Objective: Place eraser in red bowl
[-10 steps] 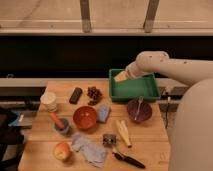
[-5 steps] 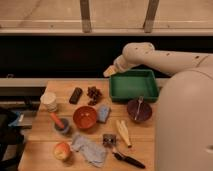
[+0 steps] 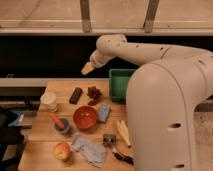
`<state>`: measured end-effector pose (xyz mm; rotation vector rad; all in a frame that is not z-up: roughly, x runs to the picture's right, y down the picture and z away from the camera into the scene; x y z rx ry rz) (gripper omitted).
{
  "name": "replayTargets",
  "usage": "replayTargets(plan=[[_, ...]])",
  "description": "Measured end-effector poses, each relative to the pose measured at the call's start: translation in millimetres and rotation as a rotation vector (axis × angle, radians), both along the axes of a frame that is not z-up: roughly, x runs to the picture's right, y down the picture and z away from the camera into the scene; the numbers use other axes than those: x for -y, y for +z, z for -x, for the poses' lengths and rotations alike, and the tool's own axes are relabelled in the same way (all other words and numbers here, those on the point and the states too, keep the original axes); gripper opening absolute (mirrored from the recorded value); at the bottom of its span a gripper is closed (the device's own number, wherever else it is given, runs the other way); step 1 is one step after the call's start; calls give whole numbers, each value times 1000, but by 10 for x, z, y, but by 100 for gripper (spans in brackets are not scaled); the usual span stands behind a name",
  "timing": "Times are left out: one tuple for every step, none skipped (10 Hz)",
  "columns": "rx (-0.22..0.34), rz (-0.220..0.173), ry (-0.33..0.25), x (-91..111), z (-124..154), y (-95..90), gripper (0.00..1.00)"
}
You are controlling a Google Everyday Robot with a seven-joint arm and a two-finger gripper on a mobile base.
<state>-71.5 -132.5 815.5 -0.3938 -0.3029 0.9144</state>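
The eraser [image 3: 76,95], a small black oblong block, lies on the wooden table [image 3: 45,142] at the back left, next to a dark reddish cluster [image 3: 93,93]. The red bowl [image 3: 85,117], glossy orange-red and plain inside, stands near the middle of the table, in front of the eraser. My gripper [image 3: 87,69] hangs at the end of the white arm [image 3: 135,52], above the table's back edge, higher than the eraser and a little to its right. Nothing shows in it.
A green tray [image 3: 118,82] stands at the back right. A light-blue pad [image 3: 104,113] lies right of the bowl. A white cup [image 3: 49,101], a grey mortar with an orange tool [image 3: 61,124], an apple [image 3: 62,150], a grey cloth [image 3: 89,148] and a banana [image 3: 123,132] are around. My arm's body hides the table's right side.
The arm has swung left, from over the green tray to above the table's back edge near the eraser. The objects on the table have not moved.
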Motion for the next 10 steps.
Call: replayTargets(plan=[[-1, -2, -3, 1, -3, 0, 75], [-3, -1, -1, 2, -24, 2, 75], [0, -2, -4, 2, 6, -2, 75], [0, 1, -4, -10, 8, 4, 75], [3, 3, 3, -12, -13, 5, 75], [29, 9, 19, -116, 1, 40, 75], [44, 12, 23, -206, 68, 58, 75], [56, 15, 31, -285, 203, 63, 75], [68, 17, 35, -366, 399, 65, 75], [68, 14, 30, -428, 565, 50, 75]])
